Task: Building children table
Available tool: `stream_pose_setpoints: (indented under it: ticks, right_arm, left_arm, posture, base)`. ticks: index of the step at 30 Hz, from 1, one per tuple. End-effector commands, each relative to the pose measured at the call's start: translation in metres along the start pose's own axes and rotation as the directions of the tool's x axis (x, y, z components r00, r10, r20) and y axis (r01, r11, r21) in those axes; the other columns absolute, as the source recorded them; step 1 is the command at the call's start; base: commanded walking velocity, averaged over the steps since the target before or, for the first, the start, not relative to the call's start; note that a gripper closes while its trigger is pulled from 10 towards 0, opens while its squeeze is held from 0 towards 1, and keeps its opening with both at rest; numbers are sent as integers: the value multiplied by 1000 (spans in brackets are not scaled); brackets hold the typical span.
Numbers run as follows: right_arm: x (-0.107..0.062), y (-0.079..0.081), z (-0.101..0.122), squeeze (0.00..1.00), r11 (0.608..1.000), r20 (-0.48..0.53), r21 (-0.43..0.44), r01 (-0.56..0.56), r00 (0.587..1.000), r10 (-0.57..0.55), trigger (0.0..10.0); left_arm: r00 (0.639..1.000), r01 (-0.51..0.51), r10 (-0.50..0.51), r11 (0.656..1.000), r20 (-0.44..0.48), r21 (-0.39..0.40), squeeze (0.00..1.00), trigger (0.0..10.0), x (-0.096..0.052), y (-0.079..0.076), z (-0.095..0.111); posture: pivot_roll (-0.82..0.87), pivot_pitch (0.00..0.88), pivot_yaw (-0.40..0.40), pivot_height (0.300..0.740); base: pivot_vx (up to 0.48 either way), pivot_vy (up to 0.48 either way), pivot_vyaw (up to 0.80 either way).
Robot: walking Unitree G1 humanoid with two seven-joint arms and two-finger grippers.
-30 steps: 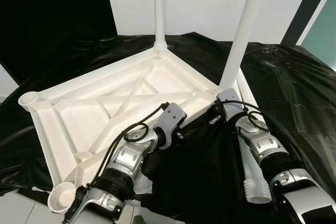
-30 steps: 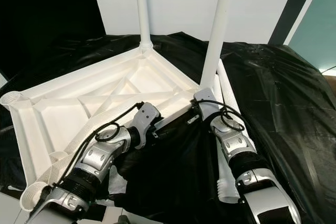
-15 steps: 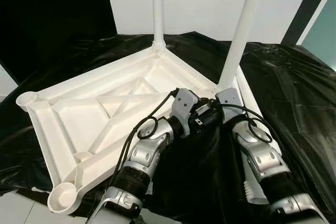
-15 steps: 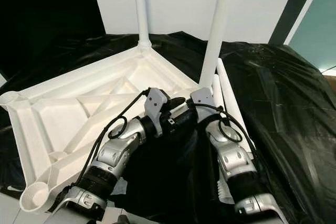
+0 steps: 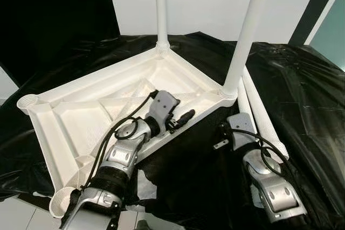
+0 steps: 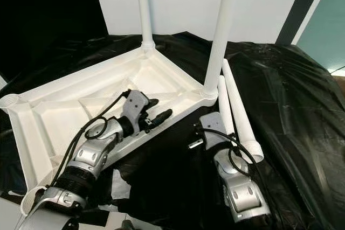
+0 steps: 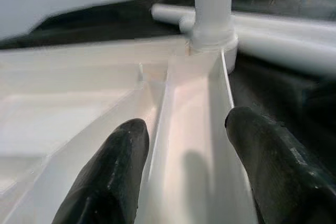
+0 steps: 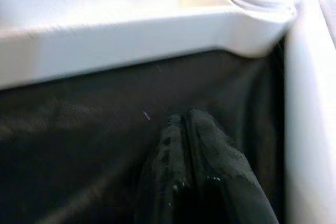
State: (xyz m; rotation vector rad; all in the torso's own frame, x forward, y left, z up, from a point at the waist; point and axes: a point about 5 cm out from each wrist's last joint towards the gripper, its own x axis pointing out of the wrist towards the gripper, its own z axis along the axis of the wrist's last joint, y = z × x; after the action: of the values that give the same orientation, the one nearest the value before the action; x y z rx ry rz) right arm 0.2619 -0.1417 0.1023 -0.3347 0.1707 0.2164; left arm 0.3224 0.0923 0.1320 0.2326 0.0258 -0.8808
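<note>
Both fingers (image 7: 110, 182) of left gripper (image 5: 183, 118) straddle tabletop (image 5: 64, 127) rim.

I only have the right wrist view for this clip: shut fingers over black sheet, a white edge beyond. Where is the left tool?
Observer: The left tool is open, with a finger on either side of the near edge rail of the upturned tabletop.
Operator: How many legs are fitted?
Observer: Two, a far leg and a right leg, both upright in corner sockets.
Operator: And the rest?
Observer: Two loose legs lie on the sheet beside the right arm.
</note>
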Motion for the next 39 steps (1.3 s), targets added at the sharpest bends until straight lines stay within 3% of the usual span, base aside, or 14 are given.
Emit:
stream_pose_setpoints:
  ticks: [1,5,17,20,22,26,27,28,29,30,32,35,36,39]
  right_arm:
    - [-2,-6,-2,0,999,-17,-4,35,999,-35,10000]
    - [-4,-11,2,0,999,-18,-8,48,999,-48,10000]
    - [-5,-11,7,0,999,-17,-27,44,999,-44,10000]
    - [-5,-11,9,0,999,-12,-28,40,999,-40,10000]
    - [-4,-14,11,0,999,-10,-28,41,999,-42,10000]
    - [-3,-18,13,0,998,-8,-25,52,999,-52,10000]
    - [-3,-19,14,0,998,-6,-24,55,998,-55,10000]
    - [-3,-19,14,0,998,-6,-24,55,998,-55,10000]
    - [-2,-19,15,0,998,-2,-22,58,998,-58,10000]
    - [-1,-19,16,0,998,3,-21,61,998,-61,10000]
    - [-1,-19,16,0,998,3,-21,61,998,-61,10000]
    - [0,-21,20,0,998,16,-17,67,998,-67,10000]
    - [0,-22,23,0,997,26,-12,71,997,-71,10000]
    - [0,-23,24,0,997,30,-10,73,997,-73,10000]
  left_arm:
    - [1000,0,0,1000,-24,-4,0,10000,-5,1,-4]
    - [996,41,-42,999,-81,-11,0,10000,-29,7,-14]
    - [984,39,-36,999,-176,15,0,10000,-61,18,-21]
    - [970,58,-51,998,-239,20,0,10000,-71,19,-26]
    - [938,128,-130,991,-323,-27,0,10000,-91,13,-33]
    - [897,190,-200,980,-394,-65,0,10000,-102,7,-38]
    - [883,202,-210,977,-419,-65,0,7412,-101,5,-40]
    - [883,202,-210,977,-419,-65,0,7412,-101,5,-40]
    - [875,204,-211,977,-436,-63,0,5216,-97,4,-41]
    - [873,193,-206,978,-442,-74,0,0,-91,3,-43]
    - [873,193,-206,978,-442,-74,0,0,-91,3,-43]
    - [869,189,-202,979,-452,-73,0,0,-75,-3,-46]
    - [871,160,-179,984,-457,-81,0,0,-58,-9,-50]
    - [876,121,-151,988,-457,-93,0,0,-49,-12,-51]
  posture:
    - [4,0,6,740]
    - [7,0,6,740]
    - [29,0,-9,740]
    - [32,0,-13,740]
    - [33,0,-13,740]
    - [33,0,-13,740]
    - [32,0,-10,740]
    - [32,0,-10,740]
    - [29,0,-8,740]
    - [29,0,-8,740]
    - [29,0,-8,740]
    - [21,0,-3,740]
    - [13,0,1,740]
    - [10,0,3,740]
  base:
    - [0,0,0]
    - [0,0,0]
    - [0,0,0]
    - [0,0,0]
    - [0,0,0]
    - [0,0,0]
    - [0,0,0]
    - [0,0,0]
    - [0,0,0]
    - [0,0,0]
    - [0,0,0]
    - [0,0,0]
    - [0,0,0]
    - [0,0,0]
